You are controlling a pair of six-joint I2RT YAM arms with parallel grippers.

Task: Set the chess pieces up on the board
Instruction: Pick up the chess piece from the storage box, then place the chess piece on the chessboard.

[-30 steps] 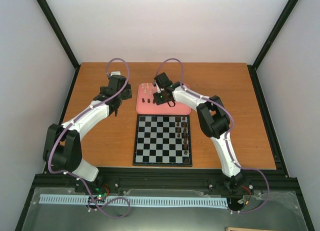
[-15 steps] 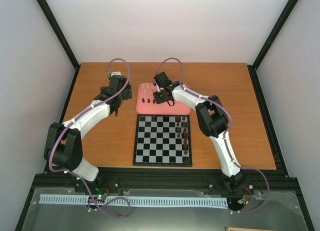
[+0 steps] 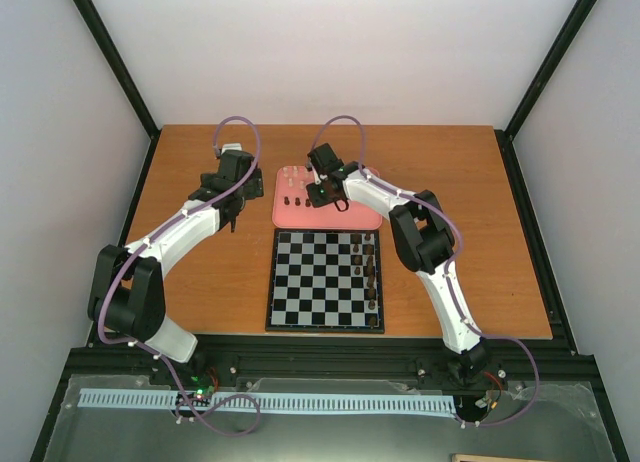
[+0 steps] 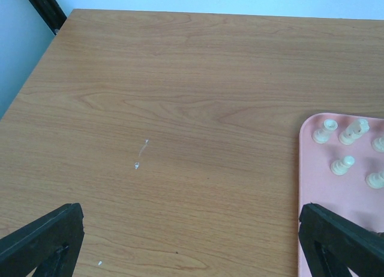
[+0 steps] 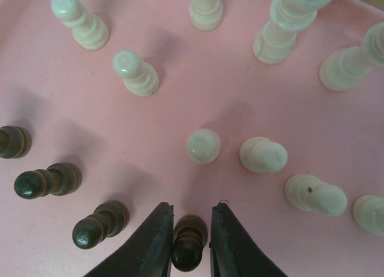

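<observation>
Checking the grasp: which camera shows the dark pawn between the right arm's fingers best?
Right wrist: the dark pawn fills the foreground, fingers against both sides. Top external hides it under the right gripper over the pink tray; left wrist shows only cream pieces.

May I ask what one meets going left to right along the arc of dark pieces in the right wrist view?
First dark piece, second dark piece, third dark piece, then the fourth dark piece inside the right tool.

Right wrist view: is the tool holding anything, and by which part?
Right tool pinches a dark pawn between its fingers, at the head and neck; the pawn stands on the pink tray, not lifted. Left tool is open, holding nothing.
</observation>
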